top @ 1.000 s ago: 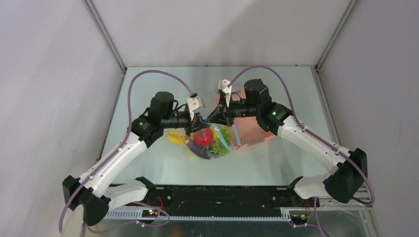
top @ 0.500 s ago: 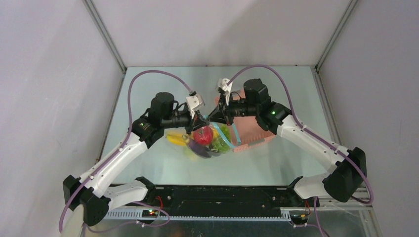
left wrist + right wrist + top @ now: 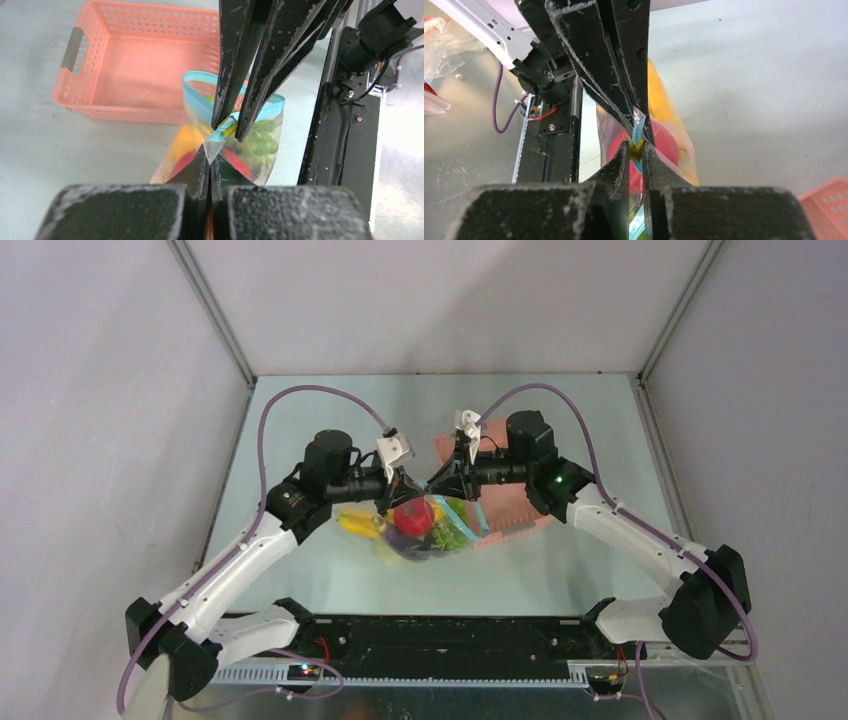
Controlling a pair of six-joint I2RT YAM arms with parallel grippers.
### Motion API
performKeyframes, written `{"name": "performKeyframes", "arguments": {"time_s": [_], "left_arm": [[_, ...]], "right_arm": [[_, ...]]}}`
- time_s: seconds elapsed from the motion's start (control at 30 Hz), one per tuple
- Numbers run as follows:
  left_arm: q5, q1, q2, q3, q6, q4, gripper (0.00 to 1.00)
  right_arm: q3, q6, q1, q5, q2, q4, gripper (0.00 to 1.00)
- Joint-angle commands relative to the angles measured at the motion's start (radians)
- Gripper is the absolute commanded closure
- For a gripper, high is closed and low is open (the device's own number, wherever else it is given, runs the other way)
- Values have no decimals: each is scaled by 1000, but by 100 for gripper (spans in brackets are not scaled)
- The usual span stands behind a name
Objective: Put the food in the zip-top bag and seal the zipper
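— What do we find left of centre in the overhead view?
— Our left gripper (image 3: 406,484), its fingers pressed together on a top corner of the clear floppy plastic zip-top bag (image 3: 425,538), which sits mid-frame.
— And inside it?
— We make out a yellow toy banana (image 3: 360,523), then a red round toy fruit (image 3: 408,517), then a green leafy toy vegetable (image 3: 450,536).
— Further right?
— Our right gripper (image 3: 431,484), just beside the left one, clamped on the light blue zipper strip (image 3: 199,101); beyond the pinch the mouth gapes in a loop. The pink perforated plastic basket (image 3: 505,515) lies at right, behind the bag.
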Motion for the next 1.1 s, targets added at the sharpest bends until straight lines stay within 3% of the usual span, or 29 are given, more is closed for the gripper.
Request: {"name": "performKeyframes", "arguments": {"time_s": [0.0,0.27,0.5,0.83,1.07], "left_arm": [[-22,16,-64,18,-16,103,100],[-13,17,-74,8,-17,117,100],[3,16,-70,18,-10,101,100],[20,16,-46,40,-4,64,100],[5,16,-42,45,-9,51,100]], "right_arm": [[-66,-63,-28,-42,-22,-45,88],[-117,-133,-36,37,-49,-83,85],[-133,-113,-34,39,-47,-17,84],[-133,-124,35,77,-168,130,71],[-133,-160,49,85,-162,174,67]]}}
